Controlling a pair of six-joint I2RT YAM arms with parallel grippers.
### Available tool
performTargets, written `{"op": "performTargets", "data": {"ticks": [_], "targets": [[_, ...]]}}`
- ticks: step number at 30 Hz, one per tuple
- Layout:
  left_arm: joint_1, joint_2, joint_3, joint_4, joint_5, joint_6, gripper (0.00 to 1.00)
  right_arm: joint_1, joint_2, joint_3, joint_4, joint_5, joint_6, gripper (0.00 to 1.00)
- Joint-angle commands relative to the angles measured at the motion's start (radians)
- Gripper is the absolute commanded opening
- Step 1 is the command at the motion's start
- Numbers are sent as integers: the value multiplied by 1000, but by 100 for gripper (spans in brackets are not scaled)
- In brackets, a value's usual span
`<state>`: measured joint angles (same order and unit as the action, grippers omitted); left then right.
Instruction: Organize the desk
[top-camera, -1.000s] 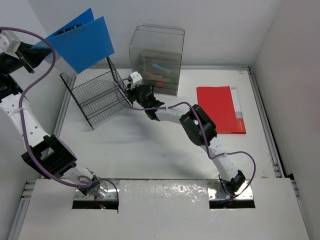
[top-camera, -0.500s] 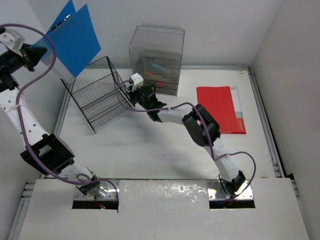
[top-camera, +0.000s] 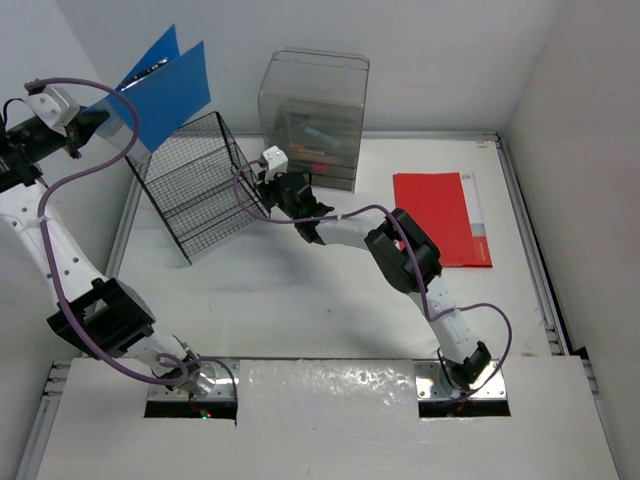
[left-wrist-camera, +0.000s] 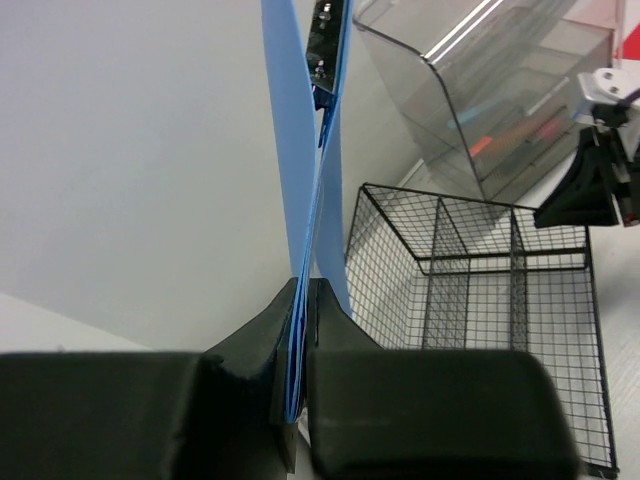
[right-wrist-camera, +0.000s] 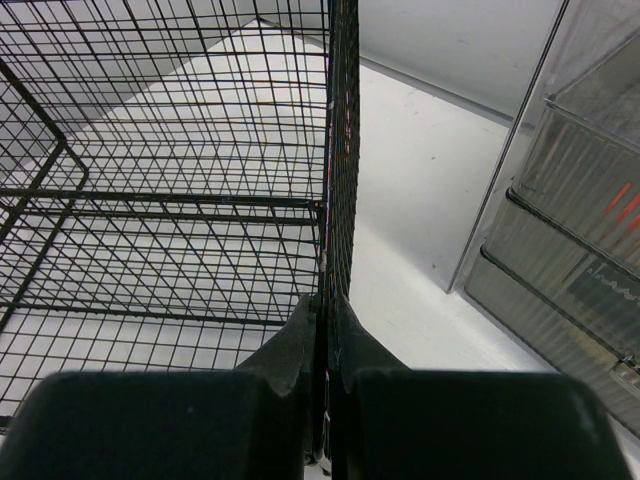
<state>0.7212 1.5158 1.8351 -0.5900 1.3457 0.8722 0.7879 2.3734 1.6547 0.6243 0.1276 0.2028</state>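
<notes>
Between the left gripper's (left-wrist-camera: 300, 300) closed fingers a blue folder (left-wrist-camera: 285, 150) stands pinched by one edge, above the black wire rack (right-wrist-camera: 180, 150), whose wall the right gripper's (right-wrist-camera: 325, 310) closed fingers clamp. Likely faults: the folder splaying and snagging the rim or a divider; the rack tipping. Beneath both sets of fingers lies the white desk (top-camera: 300, 300), rail-edged and enclosed by plain white walls.

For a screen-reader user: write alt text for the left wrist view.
The left claw pinches the edge of a blue folder, held upright before a white wall. A black wire rack sits lower right, a clear drawer box behind it.
</notes>
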Motion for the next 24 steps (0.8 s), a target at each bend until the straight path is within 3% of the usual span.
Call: {"op": "performTargets", "data": {"ticks": [1,7,12,15,18,19,20,24], "targets": [[0,-34,-19,-42,10,110,0,-1,-45,8,-37,-23,-11,0],[9,-75,-10,-18,26,88,0,-22,-62,1,-64,-25,14,0],[11,-132,-29,74,73,-57,0,-21,-66,8,-61,-28,-2,0],[12,-201,-130,261,90,-218,0,-21,-69,1,-54,-31,-8,0],[14,-229,-245,662,174,-491,0,-21,-78,-21,-32,-26,-9,0],[14,-224,-263,726,191,-559,0,-21,-83,-24,-32,-26,-9,0],[14,-223,-295,775,197,-646,0,-21,-82,-23,-34,-28,-11,0],[18,-224,-344,792,147,-647,0,-22,-88,-30,-47,-31,-17,0]]}}
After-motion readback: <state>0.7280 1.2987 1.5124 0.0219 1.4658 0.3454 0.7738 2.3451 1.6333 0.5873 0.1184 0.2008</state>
